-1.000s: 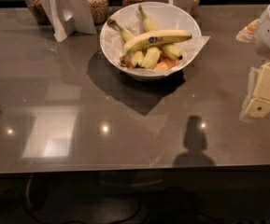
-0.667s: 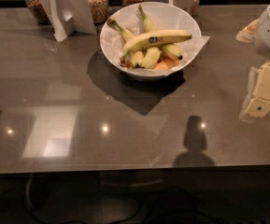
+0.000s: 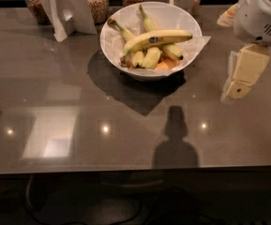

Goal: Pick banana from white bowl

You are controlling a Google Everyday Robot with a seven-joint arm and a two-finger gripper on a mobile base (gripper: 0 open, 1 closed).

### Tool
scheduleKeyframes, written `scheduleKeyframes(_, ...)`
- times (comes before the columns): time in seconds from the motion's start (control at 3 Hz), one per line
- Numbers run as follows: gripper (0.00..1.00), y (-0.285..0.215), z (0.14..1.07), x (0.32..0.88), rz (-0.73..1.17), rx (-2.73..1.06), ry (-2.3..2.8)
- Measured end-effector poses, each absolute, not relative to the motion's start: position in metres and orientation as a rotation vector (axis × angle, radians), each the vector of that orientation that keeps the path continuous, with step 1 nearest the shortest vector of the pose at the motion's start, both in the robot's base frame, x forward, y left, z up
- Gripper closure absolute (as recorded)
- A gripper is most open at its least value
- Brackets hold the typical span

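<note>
While the claw [image 3: 240,81] hangs over the right side of the worktop [image 3: 79,107], well apart from the white bowl [image 3: 186,20], it's wide open. Banana [image 3: 156,40] lies in the bowl, across the top of the fruit pile, sticker facing up, untouched by the claw. Shorter greener bananas [image 3: 146,25] sit under it. Glass jars [image 3: 97,3] and a white folded card [image 3: 67,8] stand behind the bowl at the far edge.

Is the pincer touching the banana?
No, the pincer hangs right of the bowl, well apart from the stickered banana lying inside.
</note>
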State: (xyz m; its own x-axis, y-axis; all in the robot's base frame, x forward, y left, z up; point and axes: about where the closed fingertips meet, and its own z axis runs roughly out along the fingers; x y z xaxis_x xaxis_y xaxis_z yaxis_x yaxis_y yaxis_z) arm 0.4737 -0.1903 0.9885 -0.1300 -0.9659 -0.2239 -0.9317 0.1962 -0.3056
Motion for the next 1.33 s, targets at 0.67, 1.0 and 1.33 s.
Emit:
scheduleKeyframes(0.67,0.0,-0.144,1.009,0.547,-0.094,-1.922,1.903)
scheduleKeyframes(1.0,0.0,-0.122,1.014,0.583,-0.007,-1.929,1.822)
scheduleKeyframes(1.33,0.16,-0.103,1.008,0.614,0.073,-1.892,1.766)
